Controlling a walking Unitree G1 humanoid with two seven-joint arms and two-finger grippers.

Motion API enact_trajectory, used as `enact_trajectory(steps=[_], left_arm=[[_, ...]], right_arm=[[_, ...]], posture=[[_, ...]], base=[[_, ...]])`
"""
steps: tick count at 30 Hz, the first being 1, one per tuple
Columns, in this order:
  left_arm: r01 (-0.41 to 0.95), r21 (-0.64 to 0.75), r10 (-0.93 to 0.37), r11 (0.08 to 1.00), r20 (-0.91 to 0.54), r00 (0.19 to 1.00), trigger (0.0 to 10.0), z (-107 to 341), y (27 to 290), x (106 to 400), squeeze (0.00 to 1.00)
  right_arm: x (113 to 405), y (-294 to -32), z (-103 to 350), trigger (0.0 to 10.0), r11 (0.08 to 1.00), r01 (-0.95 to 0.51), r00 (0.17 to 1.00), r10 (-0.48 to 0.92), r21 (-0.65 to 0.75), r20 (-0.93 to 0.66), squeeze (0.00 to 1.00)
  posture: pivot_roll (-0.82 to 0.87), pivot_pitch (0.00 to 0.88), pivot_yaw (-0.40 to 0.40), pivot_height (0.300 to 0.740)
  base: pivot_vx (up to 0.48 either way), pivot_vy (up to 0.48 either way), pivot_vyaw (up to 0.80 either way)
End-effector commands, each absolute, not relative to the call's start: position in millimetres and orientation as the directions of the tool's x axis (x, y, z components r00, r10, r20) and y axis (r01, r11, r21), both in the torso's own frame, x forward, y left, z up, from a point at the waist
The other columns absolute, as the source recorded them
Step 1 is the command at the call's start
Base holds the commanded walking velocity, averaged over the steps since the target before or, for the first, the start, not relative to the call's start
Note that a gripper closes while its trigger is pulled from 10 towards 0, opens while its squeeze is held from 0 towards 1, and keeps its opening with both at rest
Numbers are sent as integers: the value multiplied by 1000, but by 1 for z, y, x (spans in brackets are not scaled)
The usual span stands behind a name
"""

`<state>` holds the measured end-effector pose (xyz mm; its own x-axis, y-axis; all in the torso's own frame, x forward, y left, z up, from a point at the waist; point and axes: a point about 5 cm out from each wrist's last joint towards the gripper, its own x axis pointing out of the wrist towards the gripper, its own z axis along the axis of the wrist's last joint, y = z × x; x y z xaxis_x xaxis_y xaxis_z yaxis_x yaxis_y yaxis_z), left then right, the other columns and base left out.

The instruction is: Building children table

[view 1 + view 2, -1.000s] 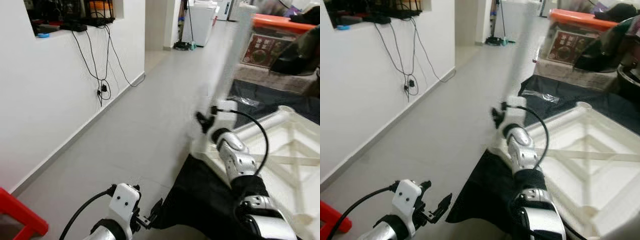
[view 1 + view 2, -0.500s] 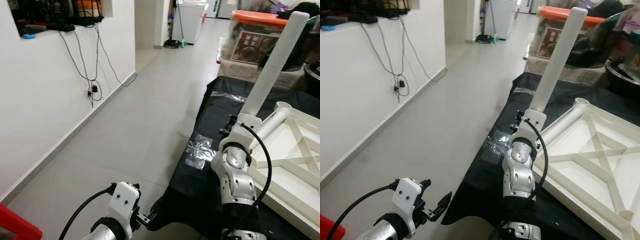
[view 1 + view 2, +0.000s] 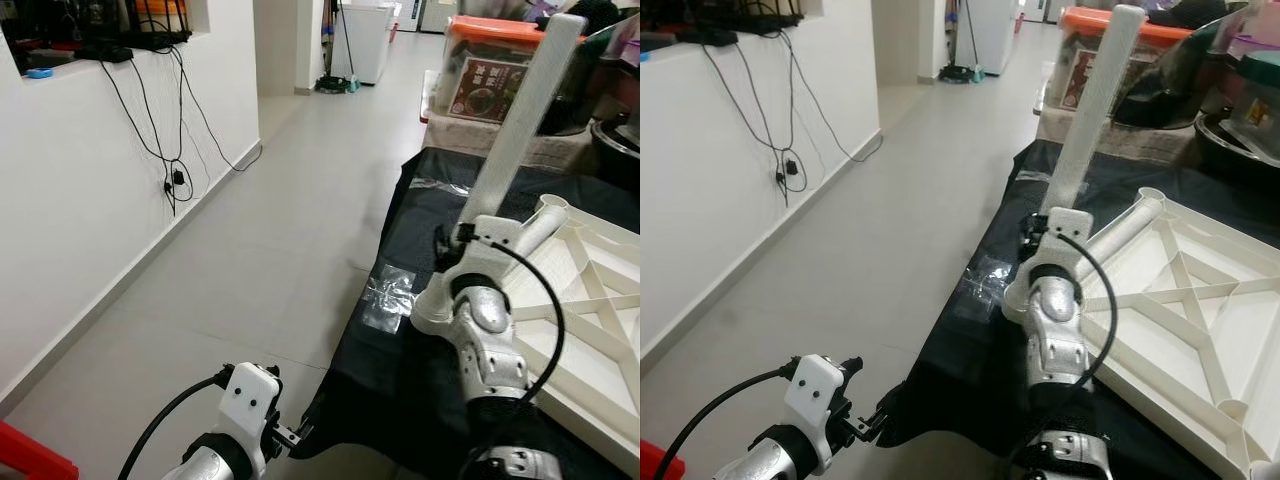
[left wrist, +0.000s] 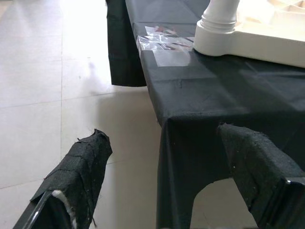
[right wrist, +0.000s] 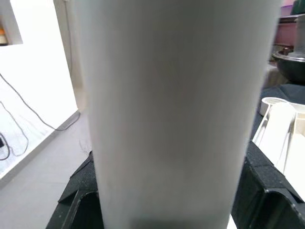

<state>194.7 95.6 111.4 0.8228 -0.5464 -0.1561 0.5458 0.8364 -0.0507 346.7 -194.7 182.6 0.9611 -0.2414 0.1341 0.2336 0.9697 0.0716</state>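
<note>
Counter (image 3: pixel 400 370): draped in black cloth, bearing the work.
Tabletop (image 3: pixel 1200 310): white, lying underside up on the counter, ribs showing.
Table leg (image 3: pixel 1095 110): white tube standing tilted in the near corner socket (image 4: pixel 217 36) of the tabletop.
Right tool (image 3: pixel 1040 235): fingers (image 5: pixel 78 200) clamped on the leg's lower end.
Left tool (image 4: pixel 167 181): fingers apart, empty, low beside the counter's edge.
Plastic wrapper (image 3: pixel 388 295): clear, flat on the cloth beside the socket.
Risk: the leg leans; if pressed off-axis it may jam or pop out of the socket.
</note>
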Motion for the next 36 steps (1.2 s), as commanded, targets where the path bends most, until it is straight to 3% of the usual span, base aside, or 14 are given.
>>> enact_trajectory(steps=[1, 10, 16, 24, 28, 36], left_arm=[[545, -58, -546, 837, -171, 820, 10000, 108, 96, 195, 0], [547, -58, -548, 835, -174, 819, 10000, 107, 96, 196, 0], [545, -56, -546, 837, -173, 820, 10000, 107, 96, 196, 0], [545, -54, -545, 837, -172, 821, 10000, 107, 97, 197, 0], [542, -44, -541, 839, -175, 823, 10000, 106, 99, 199, 0], [536, -27, -532, 844, -178, 828, 10000, 106, 99, 199, 0]], right_arm=[[338, -196, 176, 10000, 974, 211, 966, -221, 83, 136, 0], [311, -177, 150, 10000, 990, 73, 992, -85, 124, 91, 0], [301, -177, 149, 10000, 992, 89, 991, -98, 94, 91, 0], [259, -183, 139, 10000, 995, 84, 996, -85, 50, 19, 0], [249, -186, 130, 10000, 993, 104, 994, -104, 47, -21, 0], [256, -181, 131, 10000, 990, 123, 992, -123, 64, -14, 0]], posture=[[124, 32, -71, 740], [121, 30, -68, 740], [120, 30, -71, 740], [104, 26, -65, 740], [102, 21, -64, 740], [111, 11, -63, 740]], base=[[0, 0, 0], [0, 0, 0], [0, 0, 0], [0, 0, 0], [0, 0, -800], [0, 0, -788]])
